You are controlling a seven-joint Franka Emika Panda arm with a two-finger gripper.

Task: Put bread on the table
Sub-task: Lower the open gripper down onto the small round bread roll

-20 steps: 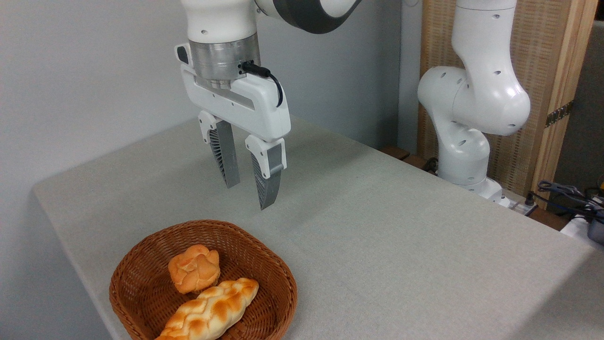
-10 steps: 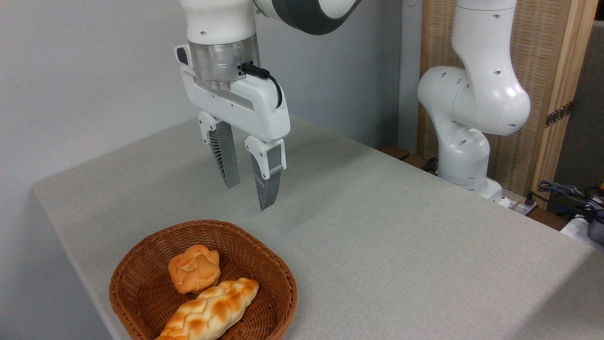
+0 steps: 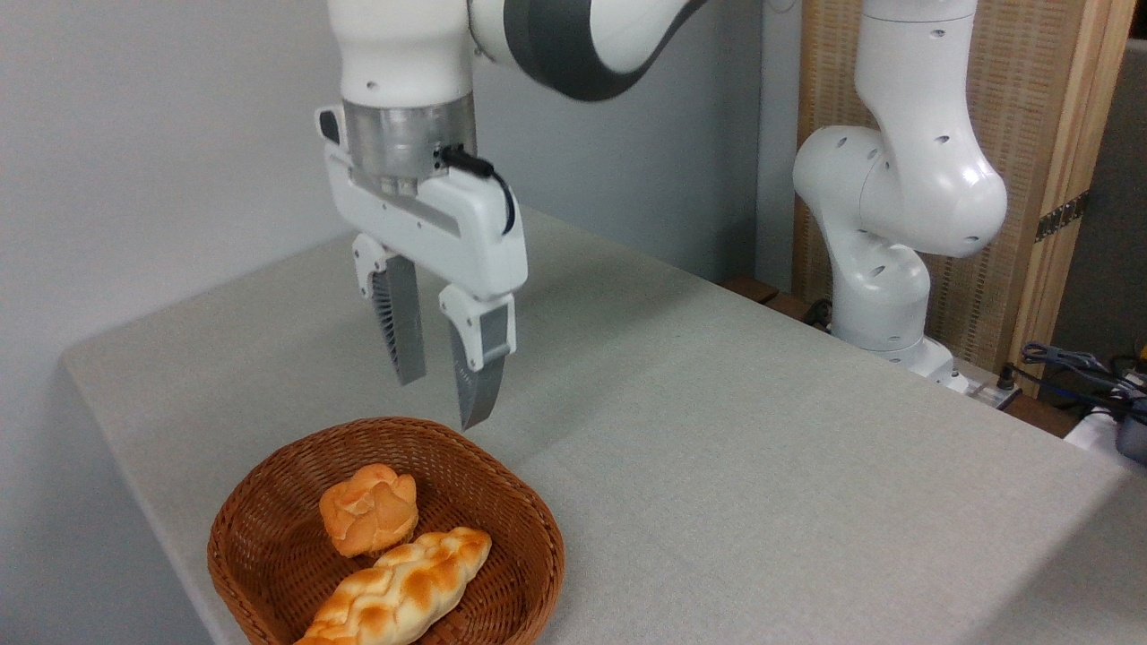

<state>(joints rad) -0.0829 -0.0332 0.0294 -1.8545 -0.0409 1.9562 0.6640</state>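
Bread (image 3: 369, 509) in the wicker basket (image 3: 269, 502), towards the back-left of it, touching the longer braided loaf (image 3: 401, 588) just in front. Not gripped, not lifted. Basket on the table (image 3: 762, 466), near the front-left corner; rest of the cloth bare, so plenty of room for the placing.

Tool (image 3: 440, 403) above the basket's back rim, tips pointing down, well clear of the bread. Fingers spread apart w/ a visible gap, nothing between them, i.e. released and empty.

Progress, as judged: approach only, nothing of the task itself done. Left to do: come down over the bun, clench on it w/o catching the loaf, lift out of the basket, carry to the bare cloth, set down and release. The arm's own white base (image 3: 883, 269) at the right, beyond the table edge.
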